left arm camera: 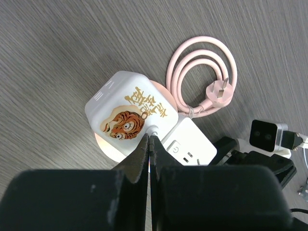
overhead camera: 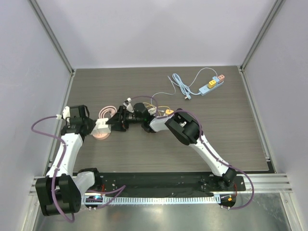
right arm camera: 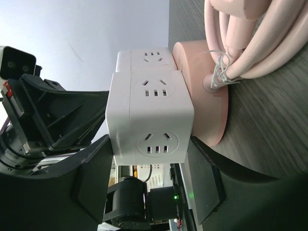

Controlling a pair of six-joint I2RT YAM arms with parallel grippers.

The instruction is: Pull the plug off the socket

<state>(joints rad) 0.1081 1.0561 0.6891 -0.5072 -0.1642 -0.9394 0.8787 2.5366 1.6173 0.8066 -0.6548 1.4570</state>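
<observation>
A white cube socket with a tiger picture (left arm camera: 127,113) stands on a round pink base (left arm camera: 107,146). A second white cube with a power button (left arm camera: 190,147) is plugged into its side. My left gripper (left arm camera: 149,140) is shut and empty, its tips resting on the top edge of the tiger cube. In the right wrist view my right gripper (right arm camera: 150,179) is shut on the near white cube (right arm camera: 149,120), one finger on each side. The tiger cube (right arm camera: 147,57) and the pink base (right arm camera: 204,96) lie behind it. In the top view both grippers, left (overhead camera: 102,127) and right (overhead camera: 117,122), meet at the cubes.
The base's pink cord (left arm camera: 202,67) lies coiled beyond the cubes, with its own plug (left arm camera: 219,93) free. A small yellow-and-white plug (left arm camera: 267,134) and loose wires (overhead camera: 154,103) lie close to the right arm. A blue power strip (overhead camera: 211,85) with a blue cable (overhead camera: 180,83) lies at the back right.
</observation>
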